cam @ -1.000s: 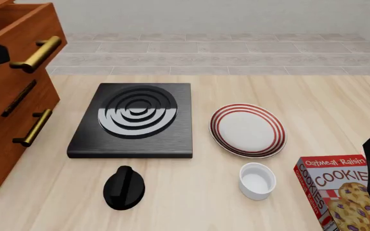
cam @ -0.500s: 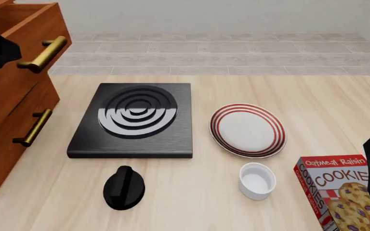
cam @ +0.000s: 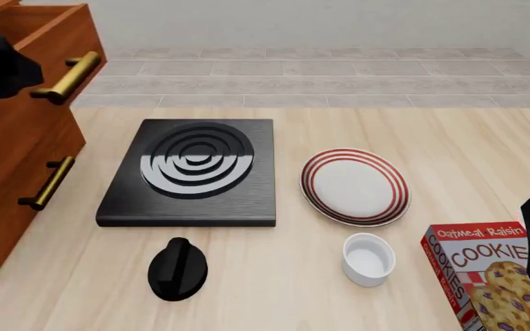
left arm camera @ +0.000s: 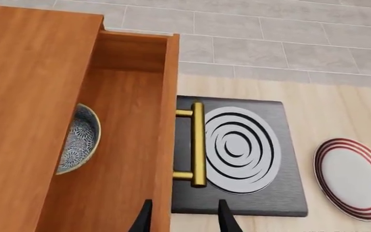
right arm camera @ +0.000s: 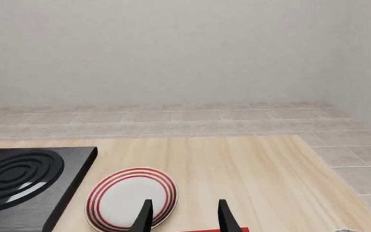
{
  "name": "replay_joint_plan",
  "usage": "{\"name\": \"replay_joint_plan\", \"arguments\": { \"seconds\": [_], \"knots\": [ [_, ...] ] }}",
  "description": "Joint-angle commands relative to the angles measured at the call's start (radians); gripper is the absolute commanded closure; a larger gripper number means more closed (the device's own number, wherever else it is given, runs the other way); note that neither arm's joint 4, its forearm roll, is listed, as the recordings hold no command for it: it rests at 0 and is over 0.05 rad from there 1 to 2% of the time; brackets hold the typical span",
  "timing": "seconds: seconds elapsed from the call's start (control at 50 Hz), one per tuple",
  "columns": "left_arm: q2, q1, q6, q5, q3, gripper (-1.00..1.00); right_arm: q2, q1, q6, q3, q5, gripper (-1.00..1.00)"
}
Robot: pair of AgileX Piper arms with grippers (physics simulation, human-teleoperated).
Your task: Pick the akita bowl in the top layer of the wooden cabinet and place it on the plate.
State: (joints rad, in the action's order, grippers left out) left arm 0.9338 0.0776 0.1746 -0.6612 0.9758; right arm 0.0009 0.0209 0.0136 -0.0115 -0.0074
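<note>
Left wrist view showed the top layer (left arm camera: 131, 145) of the wooden cabinet (left arm camera: 31, 121) pulled out, its brass bar handle (left arm camera: 198, 144) standing over the black stove (left arm camera: 240, 159). The akita bowl (left arm camera: 77, 138) lay inside that drawer on its floor, half hidden under the cabinet's top board, with only its patterned side and rim showing. The left gripper (left arm camera: 183, 217) hung above the drawer's front edge with its fingers apart and the drawer's front panel between them.

In the front view the left gripper (cam: 3, 65) sat just beside the handle (cam: 70, 76), apart from it as far as could be told. The plate (cam: 355, 186) lay bare on the table to the right of the stove (cam: 191, 172), with a white cup (cam: 368, 258) and a cookie box (cam: 491, 276) nearer the camera.

The right gripper (right arm camera: 183, 215) was spread as well and empty, hovering near the cookie box and looking toward the plate (right arm camera: 131, 197).

By my judgement the drawer-opening step was still under way and the reach for the bowl was yet to come. The next move called for the left gripper to keep pulling the drawer further out.
</note>
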Motion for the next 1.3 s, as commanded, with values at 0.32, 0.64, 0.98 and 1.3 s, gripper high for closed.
{"name": "replay_joint_plan", "arguments": {
  "seconds": [0.32,0.64,0.98,1.3],
  "knots": [
    [0.117,0.081,0.007,-0.02,-0.052,-1.0,0.0,0.003,0.007,0.0,-0.005,-1.0],
    [0.117,0.116,0.032,-0.034,-0.03,-1.0,0.0,0.004,0.01,-0.002,-0.006,-1.0],
    [0.133,0.162,0.048,-0.039,0.002,-1.0,0.0,0.003,0.007,-0.003,-0.006,-1.0],
    [0.137,0.206,0.081,-0.046,0.024,-1.0,0.0,0.005,0.008,-0.003,-0.007,-1.0]
  ]
}}
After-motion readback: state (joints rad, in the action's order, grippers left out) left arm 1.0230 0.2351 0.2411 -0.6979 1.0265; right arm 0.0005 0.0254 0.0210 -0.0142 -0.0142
